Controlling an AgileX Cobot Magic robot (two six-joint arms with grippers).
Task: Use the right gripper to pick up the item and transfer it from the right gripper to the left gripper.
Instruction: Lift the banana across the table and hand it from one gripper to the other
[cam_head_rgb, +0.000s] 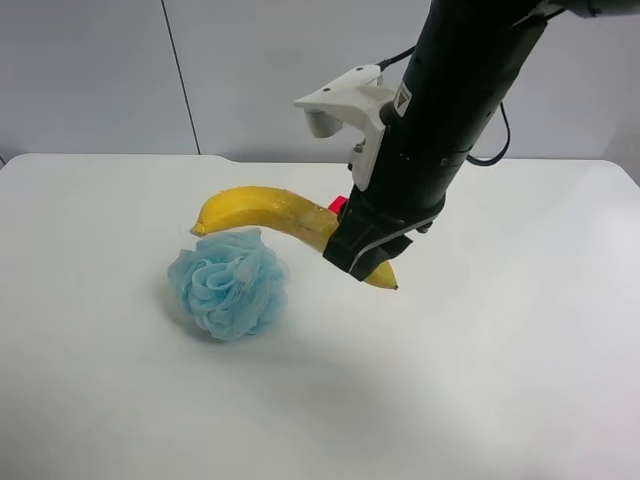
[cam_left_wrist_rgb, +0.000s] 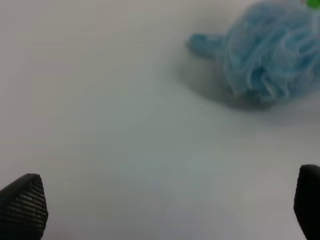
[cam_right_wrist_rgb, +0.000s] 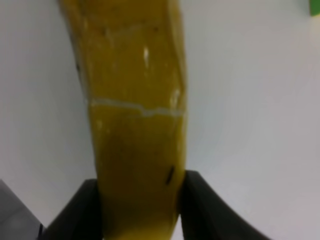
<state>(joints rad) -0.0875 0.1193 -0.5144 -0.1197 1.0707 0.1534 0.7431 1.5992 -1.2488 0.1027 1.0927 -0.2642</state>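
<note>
The yellow banana (cam_head_rgb: 262, 208) is held roughly level above the table. My right gripper (cam_head_rgb: 366, 256), on the black arm with the white bracket, is shut on it near its right-hand end. In the right wrist view the banana (cam_right_wrist_rgb: 134, 100) sits between the two black fingers (cam_right_wrist_rgb: 80, 212), which press on both its sides. The banana is clear of the table. My left gripper (cam_left_wrist_rgb: 165, 205) is open and empty over bare table, with only its fingertips (cam_left_wrist_rgb: 22, 206) showing. The left arm is out of the exterior high view.
The fluffy light-blue bath pouf (cam_head_rgb: 228, 280) sits on the white table (cam_head_rgb: 500, 380) below the raised banana; it also shows in the left wrist view (cam_left_wrist_rgb: 272, 55). A red corner of the puzzle cube (cam_head_rgb: 338, 205) peeks out behind the banana.
</note>
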